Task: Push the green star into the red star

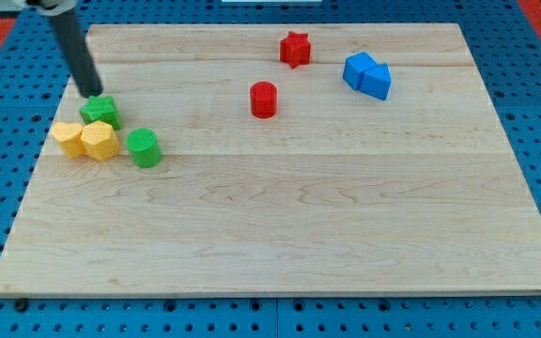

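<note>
The green star (100,111) lies near the board's left edge, upper part of the view. My tip (93,93) is just above and slightly left of it, touching or nearly touching its upper-left side. The red star (295,49) sits near the top edge, right of centre, far to the right of the green star.
A yellow block (67,138) and a yellow hexagon (100,141) lie just below the green star, with a green cylinder (144,147) to their right. A red cylinder (264,99) stands below-left of the red star. Two touching blue blocks (367,75) lie at the upper right.
</note>
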Available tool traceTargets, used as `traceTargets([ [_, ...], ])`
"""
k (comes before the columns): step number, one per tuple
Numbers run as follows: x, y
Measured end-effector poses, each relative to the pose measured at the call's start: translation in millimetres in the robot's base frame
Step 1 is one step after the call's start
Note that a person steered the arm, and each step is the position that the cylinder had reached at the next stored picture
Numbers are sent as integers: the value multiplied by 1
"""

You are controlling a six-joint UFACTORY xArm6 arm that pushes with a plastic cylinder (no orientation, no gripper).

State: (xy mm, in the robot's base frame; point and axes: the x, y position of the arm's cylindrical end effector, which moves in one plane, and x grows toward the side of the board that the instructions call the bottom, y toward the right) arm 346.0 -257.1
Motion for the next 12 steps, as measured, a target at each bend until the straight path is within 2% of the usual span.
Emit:
traceTargets([
  [1, 45, -13],
  [2, 59, -7],
  [3, 23, 71],
  [4, -6, 106],
  [6, 22, 208],
  [7, -25, 230],
  [8, -46, 264],
  [10, -12, 257],
  [12, -12, 335],
])
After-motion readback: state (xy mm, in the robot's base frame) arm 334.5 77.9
